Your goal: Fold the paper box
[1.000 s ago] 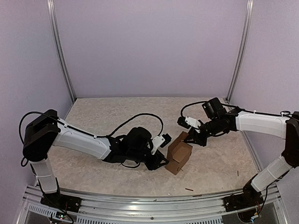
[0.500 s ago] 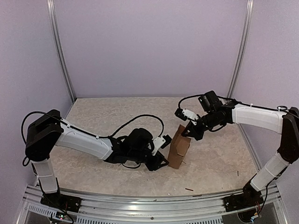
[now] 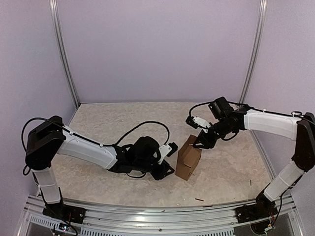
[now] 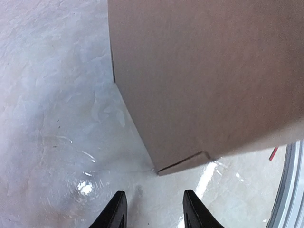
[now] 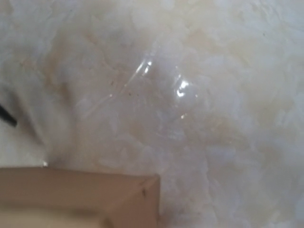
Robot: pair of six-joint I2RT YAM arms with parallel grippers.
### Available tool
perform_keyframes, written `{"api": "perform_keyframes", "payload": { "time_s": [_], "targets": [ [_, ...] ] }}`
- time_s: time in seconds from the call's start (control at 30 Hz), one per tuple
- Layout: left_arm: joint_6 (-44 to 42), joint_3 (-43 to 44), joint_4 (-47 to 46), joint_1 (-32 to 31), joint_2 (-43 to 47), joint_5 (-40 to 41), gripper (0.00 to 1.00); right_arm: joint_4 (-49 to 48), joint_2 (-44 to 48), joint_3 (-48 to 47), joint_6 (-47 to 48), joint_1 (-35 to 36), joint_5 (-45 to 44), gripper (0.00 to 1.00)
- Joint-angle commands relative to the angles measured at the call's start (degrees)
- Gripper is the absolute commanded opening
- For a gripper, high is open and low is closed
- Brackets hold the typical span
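Paper box (image 3: 188, 158) stands more upright than a second ago, on the mottled beige worktop (image 3: 108, 123) between the arms. Left hand (image 4: 156, 211) sits just beside it, released and empty. The right hand (image 3: 199, 141) has come to its top edge, and I cannot tell its grip. Lilac walls (image 3: 157, 49) surround the worktop.

I note white shells on left arm (image 3: 86, 148) and right arm (image 3: 270, 124), black joints, a looping black cable (image 3: 147, 122). On the left gripper (image 4: 152, 210), two black tapered fingers (image 4: 116, 211).

the pale mottled table (image 3: 113, 123) carries the standing paper box (image 3: 188, 158) and a dark scrap (image 3: 199, 199) near its front edge.
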State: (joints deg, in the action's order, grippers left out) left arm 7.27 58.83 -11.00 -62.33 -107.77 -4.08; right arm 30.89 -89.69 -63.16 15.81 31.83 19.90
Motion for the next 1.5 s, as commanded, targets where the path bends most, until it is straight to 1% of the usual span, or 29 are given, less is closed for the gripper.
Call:
{"api": "perform_keyframes", "payload": {
  "time_s": [0.0,0.1,0.17,0.27,0.33,0.5,0.6,0.67,0.77,0.87,0.93,1.07,1.2,1.33,1.47],
  "targets": [
    [-0.3,-3.3,2.7,0.4,4.0,0.7,0.40,5.0,5.3,-0.1,2.8,-0.1,-1.4,0.34],
    [-0.7,-3.9,4.2,-0.2,5.7,-1.2,0.40,7.9,7.8,-0.1,5.7,-1.2,-1.3,0.41],
    [-0.9,-3.8,4.6,-0.7,6.4,-1.5,0.40,9.6,8.9,-0.3,8.6,-2.8,-0.5,0.43],
    [-1.0,-3.8,3.4,-1.4,6.7,-1.8,0.40,9.6,9.2,-0.9,11.9,-6.8,1.8,0.43],
    [-1.0,-3.2,2.6,-1.5,6.2,-1.8,0.40,7.6,8.3,-1.2,13.0,-9.1,1.9,0.43],
    [-2.0,-0.9,2.1,-1.6,4.1,-2.2,0.40,0.2,4.5,-0.7,12.6,-10.6,-0.6,0.39],
    [-1.6,0.6,1.1,-1.6,2.8,-1.8,0.40,-4.5,2.5,0.6,12.2,-10.6,-1.9,0.38],
    [-1.4,2.3,1.3,-1.6,1.6,-1.9,0.40,-5.6,1.1,1.0,12.6,-10.5,-1.6,0.38],
    [-1.7,4.0,1.7,-1.6,-0.5,-0.7,0.40,-5.5,1.0,2.3,13.1,-10.3,1.2,0.38],
    [-2.4,3.8,1.6,-1.4,-1.0,3.1,0.39,-5.1,2.9,5.1,14.8,-9.1,2.9,0.38],
    [-3.0,3.4,1.6,-0.5,-0.9,5.0,0.39,-4.0,4.2,7.1,16.7,-8.6,5.2,0.38],
    [-4.7,2.7,0.9,2.6,-0.5,6.4,0.39,-1.6,7.0,10.2,20.8,-8.3,9.8,0.38],
    [-7.0,3.2,-0.8,6.5,-0.8,4.8,0.39,1.2,8.2,12.0,22.7,-7.5,15.1,0.38],
    [-9.0,5.5,-1.9,9.6,-2.5,2.6,0.39,1.3,9.0,13.3,21.9,-4.7,17.0,0.39],
    [-9.4,6.7,-1.9,11.0,-4.0,1.7,0.39,0.5,10.2,14.2,20.5,-1.8,18.3,0.41]
  ]
}}
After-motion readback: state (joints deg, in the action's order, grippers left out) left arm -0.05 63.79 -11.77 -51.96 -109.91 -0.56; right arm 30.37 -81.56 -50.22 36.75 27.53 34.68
